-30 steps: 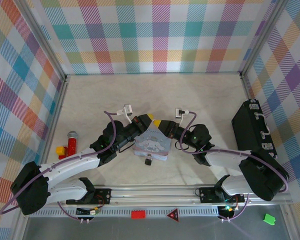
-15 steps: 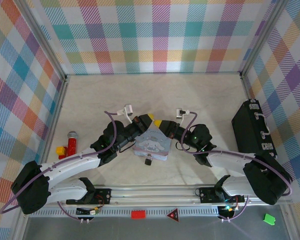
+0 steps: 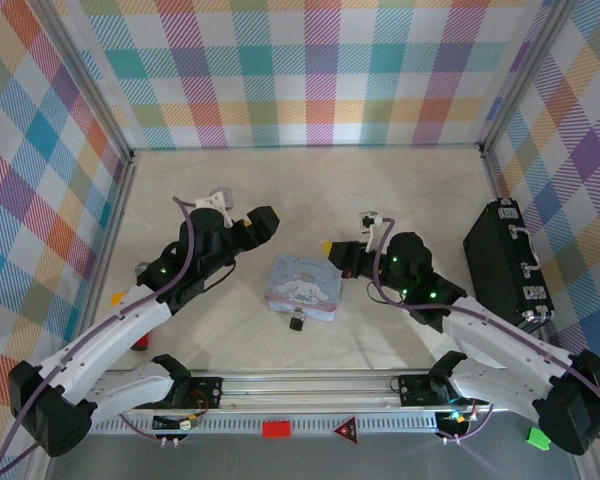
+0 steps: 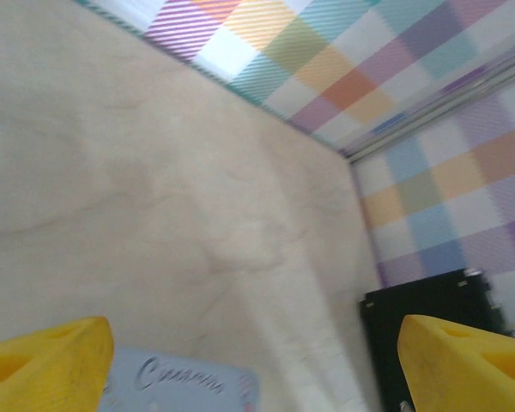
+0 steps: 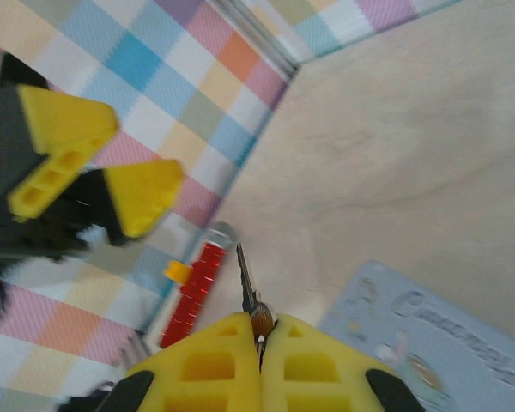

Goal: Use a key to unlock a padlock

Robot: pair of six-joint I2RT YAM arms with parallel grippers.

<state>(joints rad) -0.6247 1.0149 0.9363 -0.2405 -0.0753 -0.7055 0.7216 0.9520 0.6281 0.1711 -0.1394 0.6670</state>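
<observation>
A pastel tin (image 3: 303, 290) sits near the middle of the pale table (image 3: 400, 190). The padlock (image 3: 296, 323), tiny and black, lies against the tin's 6 o'clock edge, on the side nearest the arm bases.

The left gripper (image 3: 260, 220) hangs at about 10 o'clock from the tin, clear of it. In its wrist view the two yellow fingers (image 4: 43, 360) stand wide apart with nothing between them, and the tin's lid (image 4: 184, 382) shows below the gap.

The right gripper (image 3: 330, 248) hovers at about 2 o'clock from the tin, just beside its far corner. In the right wrist view the right gripper (image 5: 259, 330) has its yellow fingers (image 5: 210, 365) pressed together on the key (image 5: 245, 281). The key's thin grey blade sticks out toward 12 o'clock in that view, above the table and not touching the padlock.

A black case (image 3: 505, 262) lies at 3 o'clock along the right wall. A red-and-yellow toy (image 5: 197, 292) lies near the left wall at 9 o'clock, partly under the left arm in the overhead view.
</observation>
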